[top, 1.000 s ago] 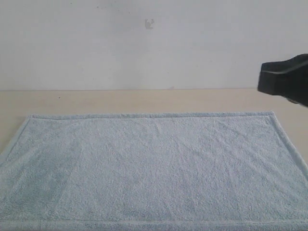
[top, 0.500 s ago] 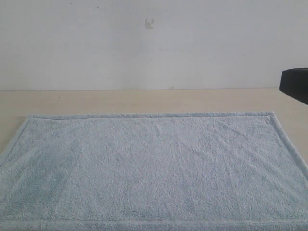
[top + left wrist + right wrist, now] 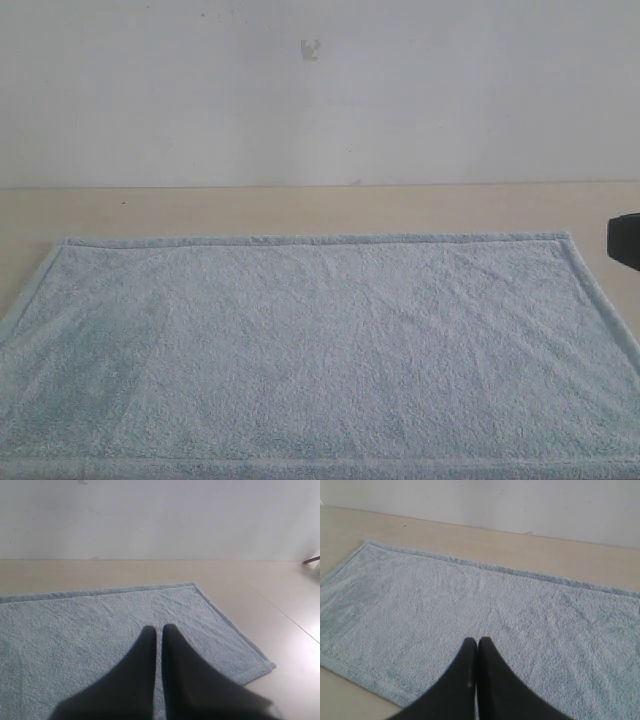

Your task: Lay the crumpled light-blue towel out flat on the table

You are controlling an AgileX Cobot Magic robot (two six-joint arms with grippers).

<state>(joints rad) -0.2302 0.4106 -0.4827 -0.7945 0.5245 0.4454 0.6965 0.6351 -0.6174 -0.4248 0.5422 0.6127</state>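
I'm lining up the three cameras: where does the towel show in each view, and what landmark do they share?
Exterior view: the towel lies flat across the lower half, past the bottom edge.
Left wrist view: towel ahead of the shut left claw, two corners showing.
Right wrist view: towel spread ahead of the shut right claw.
Shared landmark: the towel's far hem, parallel to the wall.

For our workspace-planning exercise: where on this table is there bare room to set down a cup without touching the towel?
Free: the table strip between the towel's far hem and the wall, plus narrow wedges off the towel's two short hems. Crowded: the towel covers the whole middle and near side.
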